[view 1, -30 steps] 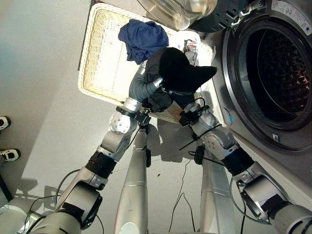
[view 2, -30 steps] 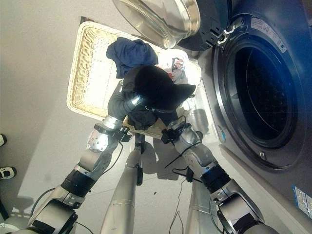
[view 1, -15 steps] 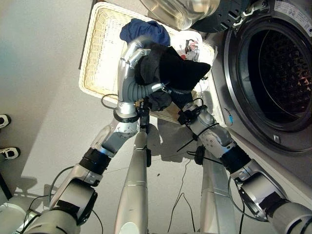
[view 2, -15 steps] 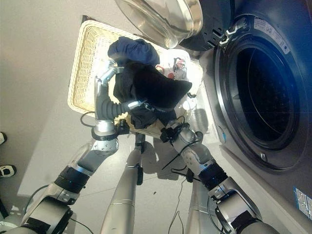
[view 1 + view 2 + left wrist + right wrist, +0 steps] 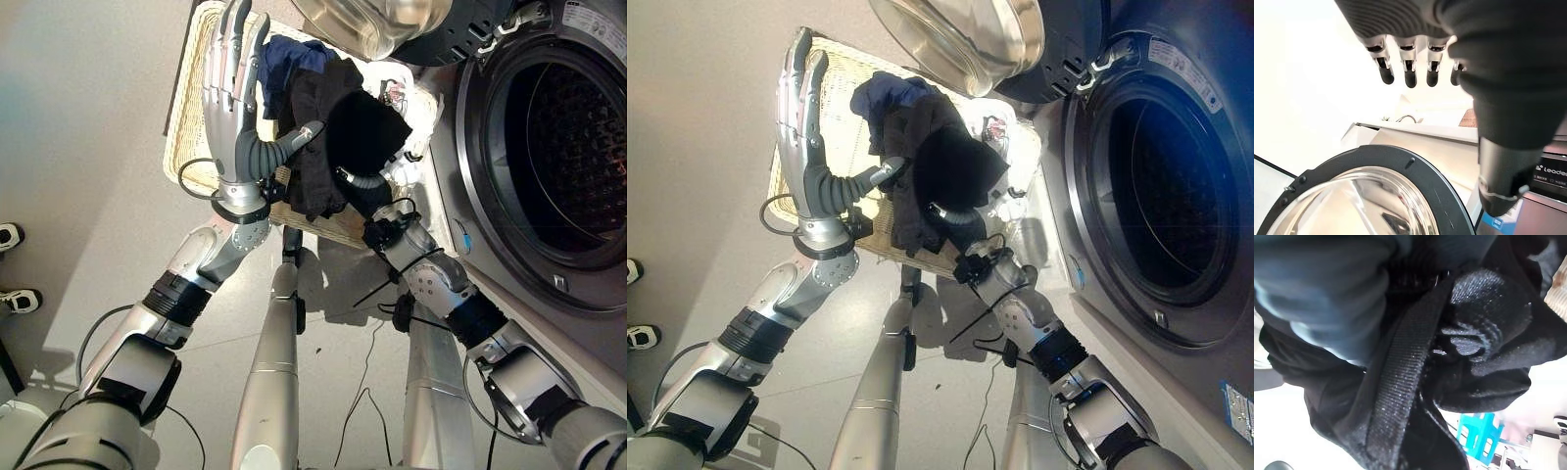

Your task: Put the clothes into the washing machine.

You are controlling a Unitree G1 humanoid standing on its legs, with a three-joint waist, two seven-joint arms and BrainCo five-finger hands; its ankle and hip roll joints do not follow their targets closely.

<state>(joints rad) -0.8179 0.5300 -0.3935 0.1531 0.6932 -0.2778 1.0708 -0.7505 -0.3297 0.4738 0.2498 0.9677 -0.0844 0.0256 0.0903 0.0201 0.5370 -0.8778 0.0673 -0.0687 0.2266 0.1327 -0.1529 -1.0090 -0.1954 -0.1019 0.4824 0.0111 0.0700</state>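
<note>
The left hand (image 5: 231,73) is spread flat, holding nothing, beside the black garment (image 5: 343,137) draped over the right hand (image 5: 361,182), whose fingers are closed on it. The washing machine drum (image 5: 566,137), to the right of both hands, looks empty. A blue garment (image 5: 290,59) lies in the wicker basket (image 5: 191,108) behind them, so loading has barely begun.

- 1 washing machine (image 5: 549,166), drum open
- 1 machine door (image 5: 367,20), glass bowl, swung open
- 1 wicker basket (image 5: 196,108) raised above the floor
- 2 garments up at the basket: 1 black garment (image 5: 343,137), 1 blue garment (image 5: 289,59) behind it
- 1 small white item with print (image 5: 392,93) in the basket's far corner, can't tell what it is
- 2 robot hands: left hand (image 5: 233,73); right hand buried in the black cloth, gripping it
- 2 shoes (image 5: 12,269) at the floor edge, a person's
</note>
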